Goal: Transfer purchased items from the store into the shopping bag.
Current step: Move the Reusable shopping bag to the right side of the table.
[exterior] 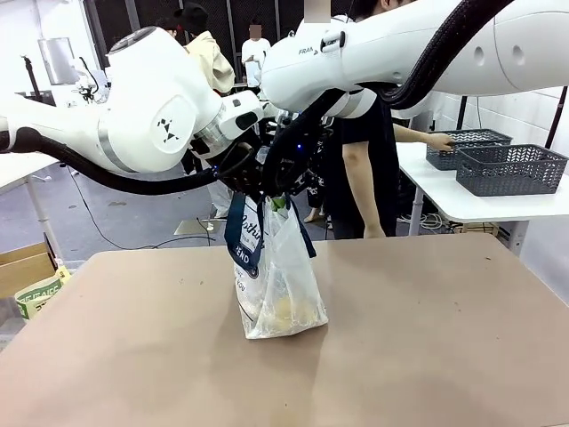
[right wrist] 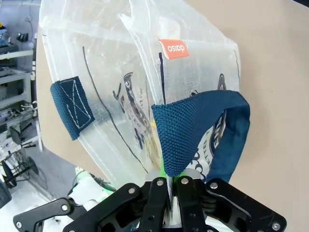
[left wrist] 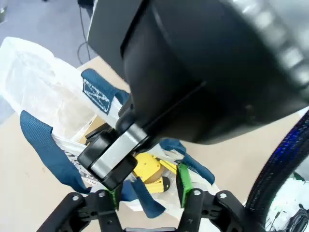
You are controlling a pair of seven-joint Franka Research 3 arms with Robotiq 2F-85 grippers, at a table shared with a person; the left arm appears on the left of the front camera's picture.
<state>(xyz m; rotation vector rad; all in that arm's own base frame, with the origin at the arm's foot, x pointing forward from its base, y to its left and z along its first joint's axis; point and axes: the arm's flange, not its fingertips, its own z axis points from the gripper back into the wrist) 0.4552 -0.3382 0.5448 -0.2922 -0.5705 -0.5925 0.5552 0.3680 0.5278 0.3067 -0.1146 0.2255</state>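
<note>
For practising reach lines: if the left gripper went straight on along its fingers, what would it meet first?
Likely the left gripper meets the navy strap of the shopping bag first, then the yellow items inside; depth is unclear.

Bright, even light; the shopping bag [exterior: 280, 294] casts a faint shadow on the desk [exterior: 427, 338]. The left wrist view blurs toward one o'clock.

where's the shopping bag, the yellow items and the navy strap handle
shopping bag [exterior: 284, 276]: front view, translucent side wall
yellow items [left wrist: 146, 166]: left wrist view, top of the yellow piece in the bag's mouth
navy strap handle [right wrist: 193, 123]: right wrist view, front face of the webbing
</note>
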